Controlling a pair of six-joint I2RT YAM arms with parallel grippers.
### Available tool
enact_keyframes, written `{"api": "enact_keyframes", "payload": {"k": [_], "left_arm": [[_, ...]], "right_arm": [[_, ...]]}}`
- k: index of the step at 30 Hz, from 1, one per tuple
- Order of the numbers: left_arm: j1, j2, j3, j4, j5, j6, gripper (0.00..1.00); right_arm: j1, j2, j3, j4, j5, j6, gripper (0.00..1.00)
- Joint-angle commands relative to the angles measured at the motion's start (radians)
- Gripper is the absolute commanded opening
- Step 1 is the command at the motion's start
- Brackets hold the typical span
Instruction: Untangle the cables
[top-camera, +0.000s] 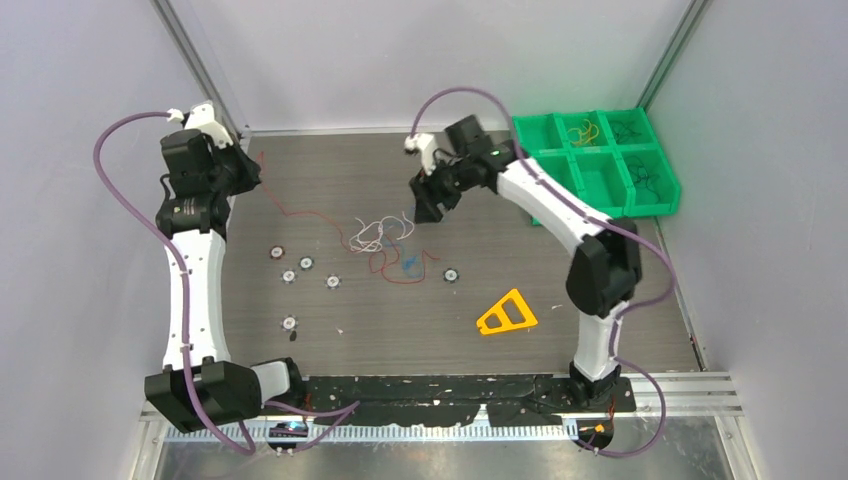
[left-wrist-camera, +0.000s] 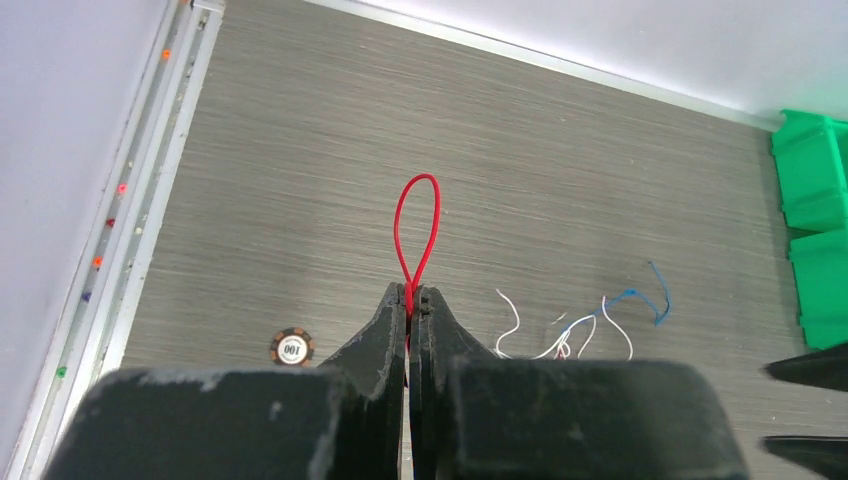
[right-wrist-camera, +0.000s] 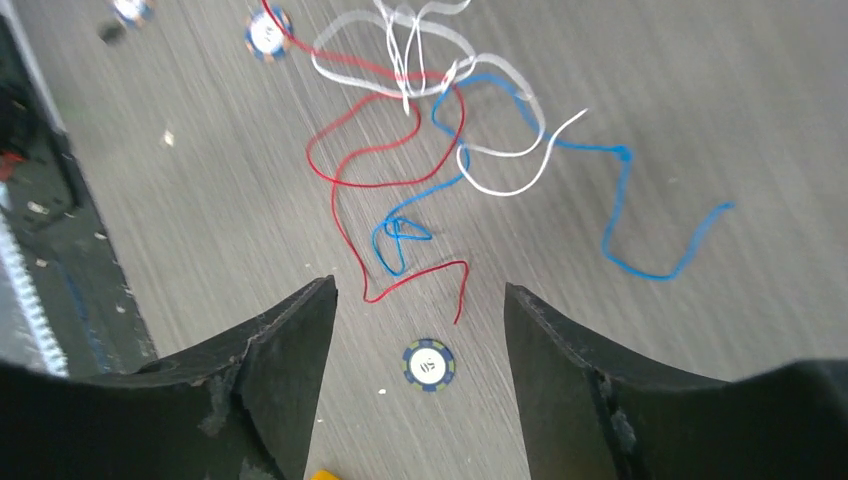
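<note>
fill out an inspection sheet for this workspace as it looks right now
surface: grey wood-grain table, no spills seen
job's things: red cable, white cable and blue cable tangled mid-table
clutter: six round chips, yellow triangle
grippers: left gripper shut on a loop of the red cable; right gripper open above the tangled cables, holding nothing
cables: purple hoses loop along both arms
surroundings: green bin at the far right, some compartments holding wires; plain walls
</note>
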Motion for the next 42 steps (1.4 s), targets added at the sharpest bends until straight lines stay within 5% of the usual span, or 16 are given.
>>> {"api": "enact_keyframes", "payload": {"k": [1,14,22,30,42], "left_arm": [[0.017,-0.025,0.045,-0.006,-0.019,0.023,0.00],[0.018,-0.023,0.034,0.016,0.025,-0.013,0.00],[0.024,-0.002,0.017,0.027,0.042,-0.019,0.00],[0.026,0.009,-0.054,0.061,0.048,-0.001,0.00],[0.034,0.036,-0.138,0.054,-0.008,0.032,0.00]], "right_arm": [[0.101,0.114,0.024,-0.046,0.126,-0.075,0.69],[0.199,0.332,0.035,-0.046,0.192,-0.139,0.69],[0.186,0.256,0.090,-0.083,0.153,-0.166,0.07],[0.055,-0.070,0.195,0.042,-0.090,-0.002,0.05],[-0.134,-0.283,0.332,0.339,-0.012,0.282,0.05]]}}
